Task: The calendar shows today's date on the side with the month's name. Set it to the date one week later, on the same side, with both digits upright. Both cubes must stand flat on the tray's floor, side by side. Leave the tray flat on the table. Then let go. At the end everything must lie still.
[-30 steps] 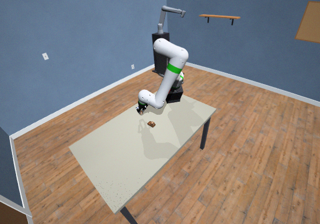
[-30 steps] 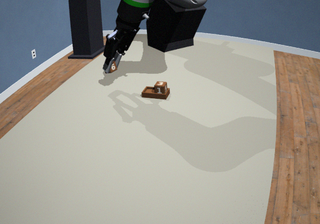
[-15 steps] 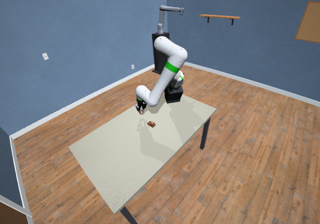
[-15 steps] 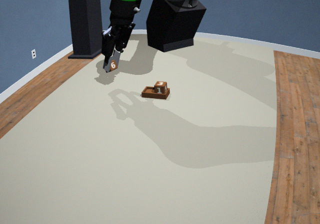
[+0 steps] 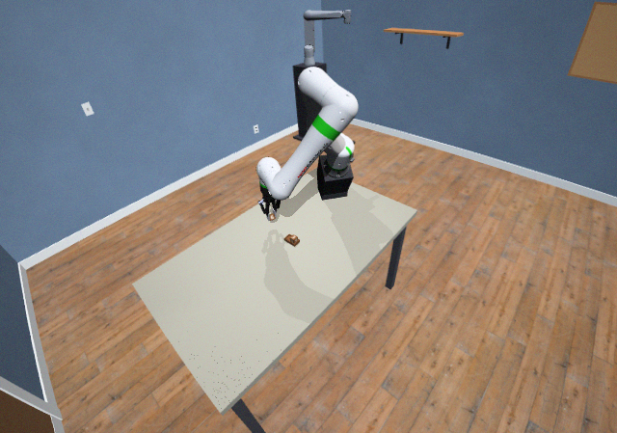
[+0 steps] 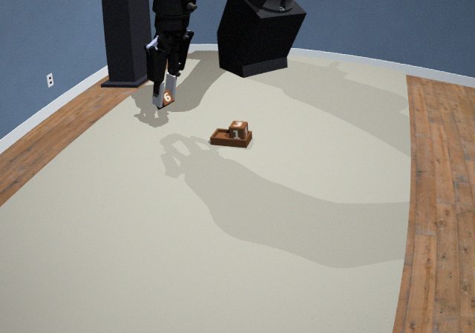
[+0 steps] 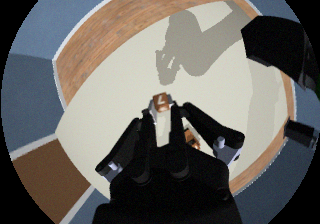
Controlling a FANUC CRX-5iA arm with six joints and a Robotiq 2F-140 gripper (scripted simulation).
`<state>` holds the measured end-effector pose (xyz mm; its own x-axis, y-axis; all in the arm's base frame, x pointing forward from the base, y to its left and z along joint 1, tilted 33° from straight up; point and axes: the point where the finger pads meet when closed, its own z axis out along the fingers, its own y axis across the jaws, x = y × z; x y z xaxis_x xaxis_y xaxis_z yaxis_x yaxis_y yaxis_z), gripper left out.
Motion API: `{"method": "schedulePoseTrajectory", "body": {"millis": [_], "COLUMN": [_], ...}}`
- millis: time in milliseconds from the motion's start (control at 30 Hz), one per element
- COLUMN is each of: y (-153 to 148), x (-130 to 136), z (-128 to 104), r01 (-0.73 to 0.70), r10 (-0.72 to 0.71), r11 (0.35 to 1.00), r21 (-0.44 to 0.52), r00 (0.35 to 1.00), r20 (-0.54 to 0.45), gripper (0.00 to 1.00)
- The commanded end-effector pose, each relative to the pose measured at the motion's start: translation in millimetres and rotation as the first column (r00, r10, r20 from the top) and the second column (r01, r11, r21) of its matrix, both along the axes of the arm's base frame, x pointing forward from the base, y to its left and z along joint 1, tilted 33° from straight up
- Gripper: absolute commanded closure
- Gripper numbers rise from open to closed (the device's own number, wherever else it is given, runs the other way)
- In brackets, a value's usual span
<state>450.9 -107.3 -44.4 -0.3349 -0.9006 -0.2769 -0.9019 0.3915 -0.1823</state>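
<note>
A small brown tray point(image 6: 231, 139) lies flat on the table, also seen in the top view point(image 5: 291, 240). One brown cube point(image 6: 238, 129) stands in its right half and shows a white 1 on the near side. The tray's left half holds nothing. My gripper point(image 6: 164, 99) hangs above the table, left of and behind the tray, fingers pointing down. It is shut on the second brown cube point(image 6: 167, 97), which is tilted and shows a white 6. In the wrist view the held cube point(image 7: 160, 104) sits between the fingertips, and part of the tray point(image 7: 194, 138) shows behind the right finger.
The robot's black base block point(image 6: 258, 34) stands at the back of the table. A dark pedestal point(image 6: 125, 30) stands on the floor behind the table's left corner. The table's right edge point(image 6: 404, 191) runs along the wooden floor.
</note>
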Motion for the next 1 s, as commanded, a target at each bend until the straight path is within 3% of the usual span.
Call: {"method": "schedulePoseTrajectory", "body": {"millis": [0, 300, 633, 967], "y": [-1.5, -2.3, -5.5, -7.9], "x": [-3.9, -2.5, -1.7, -1.8], "z": [-2.8, -2.3, -2.8, -4.2], "r01": [-0.006, -0.052, -0.063, -0.136], "r10": [0.006, 0.034, 0.038, 0.046], "r11": [1.0, 0.977, 0.969, 0.893], "r21": [0.03, 0.207, 0.237, 0.43], "r00": [1.0, 0.996, 0.993, 0.976], "r20": [-0.001, 0.088, 0.109, 0.213], "gripper": [0.83, 0.83, 0.83, 0.83]}}
